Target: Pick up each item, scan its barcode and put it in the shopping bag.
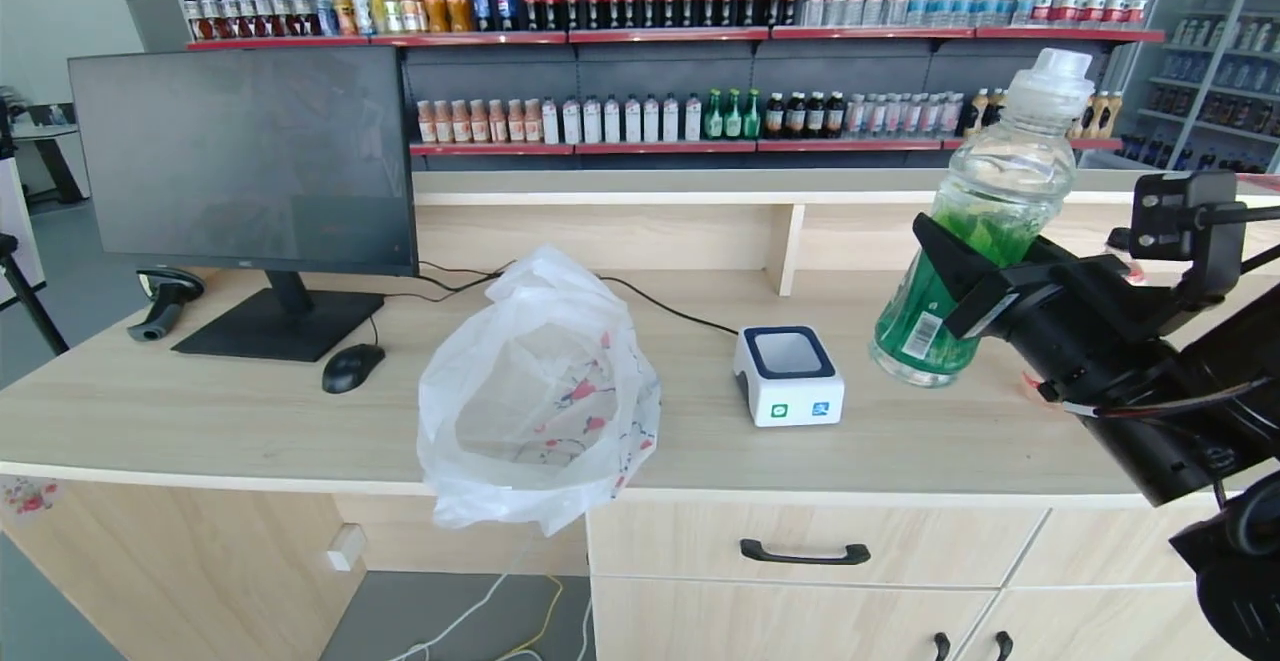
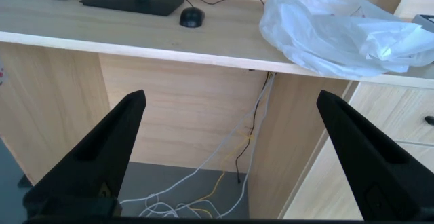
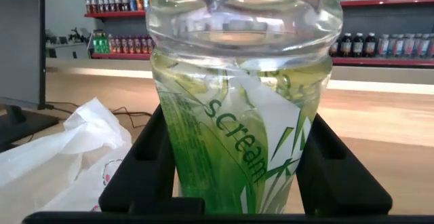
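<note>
One drink bottle [image 1: 995,191]: green label, pale cap, tilted in the air over the worktop's [image 1: 200,411] right end, barcode near its base.
Right gripper [image 1: 945,276]: clamped around the bottle's labelled body.
Left gripper [image 2: 230,98]: fingers spread wide, nothing between them, about level with the worktop, out in front of its edge.
Shopping bag [image 1: 540,391]: white plastic, mouth open, sagging over the front edge near the middle.
Barcode scanner [image 1: 788,376]: white box, between bag and bottle.
Left end: monitor [image 1: 245,156], mouse [image 1: 352,368].

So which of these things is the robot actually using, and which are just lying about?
In use: green-labelled bottle in the right gripper, white scanner box, plastic shopping bag.
Lying about: monitor, mouse, shelves of drinks behind.
</note>
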